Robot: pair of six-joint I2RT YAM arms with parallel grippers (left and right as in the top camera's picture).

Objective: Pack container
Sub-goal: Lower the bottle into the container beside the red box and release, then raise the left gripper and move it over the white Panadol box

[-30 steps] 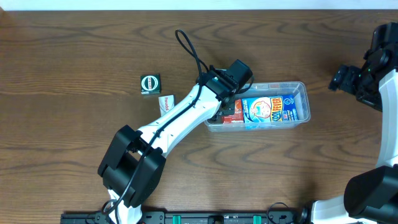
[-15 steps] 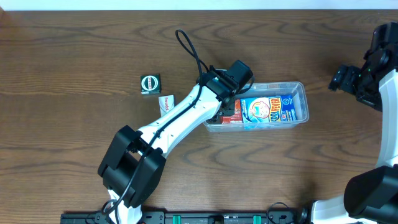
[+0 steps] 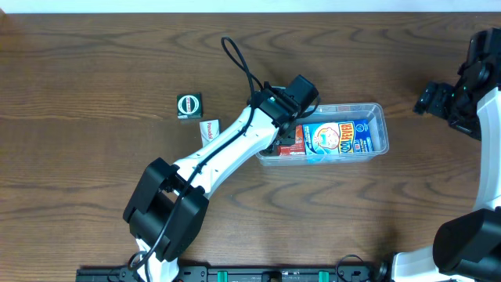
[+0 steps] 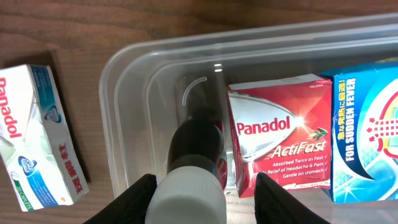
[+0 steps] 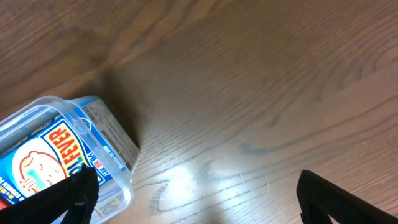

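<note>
The clear plastic container [image 3: 380, 110] lies right of the table's middle. It holds a blue fever-patch carton [image 3: 344, 139] and a red Panadol ActiFast box [image 4: 280, 134]. My left gripper [image 4: 205, 199] reaches into the container's left end [image 4: 124, 74]. A dark bottle with a white cap [image 4: 196, 146] stands between its jaws. The left finger is against the cap and a gap shows on the right side. My right gripper [image 3: 427, 100] is open and empty above bare table at the far right. The container's right end shows in the right wrist view [image 5: 118, 162].
A white Panadol box [image 4: 37, 137] lies on the table just left of the container, under my left arm in the overhead view [image 3: 209, 130]. A small green and black box [image 3: 189, 105] lies further left.
</note>
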